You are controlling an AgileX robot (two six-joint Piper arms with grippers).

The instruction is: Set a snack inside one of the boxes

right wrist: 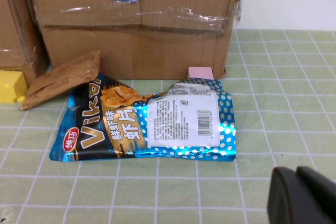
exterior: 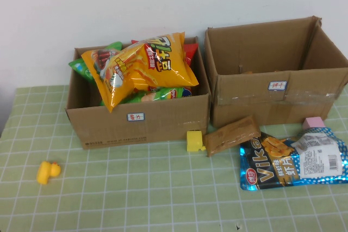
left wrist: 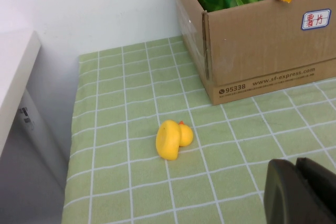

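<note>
A blue foil snack bag [exterior: 292, 160] lies flat on the green checked cloth in front of the right cardboard box [exterior: 274, 93], which looks empty. It also shows in the right wrist view [right wrist: 152, 121]. A brown flat packet [exterior: 232, 134] leans at that box's front corner. The left cardboard box [exterior: 136, 120] is piled with snack bags, an orange one [exterior: 142, 66] on top. My right gripper [right wrist: 295, 170] is shut and empty, just short of the blue bag. My left gripper [left wrist: 296, 162] is shut and empty over the cloth, near a yellow toy duck [left wrist: 174, 139]. Neither gripper shows in the high view.
A yellow block [exterior: 194, 140] sits between the boxes at the front. A pink block [exterior: 314, 122] rests against the right box. The yellow duck [exterior: 47, 171] lies at the left on the cloth. The table's left edge [left wrist: 71, 145] drops off beside the duck.
</note>
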